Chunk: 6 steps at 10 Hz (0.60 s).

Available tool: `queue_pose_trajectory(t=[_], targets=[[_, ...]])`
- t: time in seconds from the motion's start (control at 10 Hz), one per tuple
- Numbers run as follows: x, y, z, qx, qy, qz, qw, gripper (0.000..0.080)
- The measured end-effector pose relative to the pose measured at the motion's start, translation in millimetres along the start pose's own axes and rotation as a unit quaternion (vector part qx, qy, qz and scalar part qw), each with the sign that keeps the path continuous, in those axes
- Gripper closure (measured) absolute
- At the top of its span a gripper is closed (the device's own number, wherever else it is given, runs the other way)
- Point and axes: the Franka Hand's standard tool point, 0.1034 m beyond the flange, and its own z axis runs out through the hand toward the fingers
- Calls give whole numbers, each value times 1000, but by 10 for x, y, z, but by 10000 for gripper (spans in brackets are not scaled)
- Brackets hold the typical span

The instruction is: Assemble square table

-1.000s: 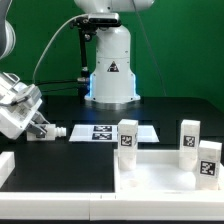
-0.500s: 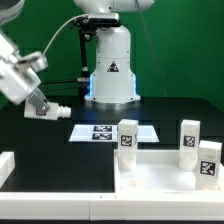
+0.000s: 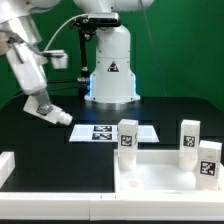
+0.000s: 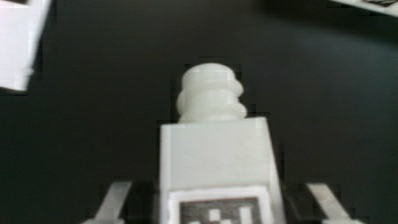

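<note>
A green backdrop stands behind the black tabletop (image 3: 170, 112) in the exterior view. The end effector (image 3: 57, 115) hangs above the tabletop at about nine o'clock, clenched on a white leg (image 3: 61, 117). The marker board (image 3: 103, 133) lies at centre. The white square top (image 3: 160, 170) sits at about four o'clock, with three tagged legs (image 3: 127, 135) standing at its rim.

In the wrist view, the fingers (image 4: 114, 199) flank the leg (image 4: 217, 150), its rounded peg pointing away over the dark tabletop (image 4: 320, 90).
</note>
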Motion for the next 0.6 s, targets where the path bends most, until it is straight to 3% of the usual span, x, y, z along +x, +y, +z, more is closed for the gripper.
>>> queue_pose_trajectory(t=[0.2,0.3,0.4,0.6], targets=[[-106,-575,-95,5,61,-51,997,518],[-214,-669,-75,5,61,-53,997,518],[-187,-723,-69,19,98,-48,994,518],[-298,-785,18,37,155,-48,986,518]])
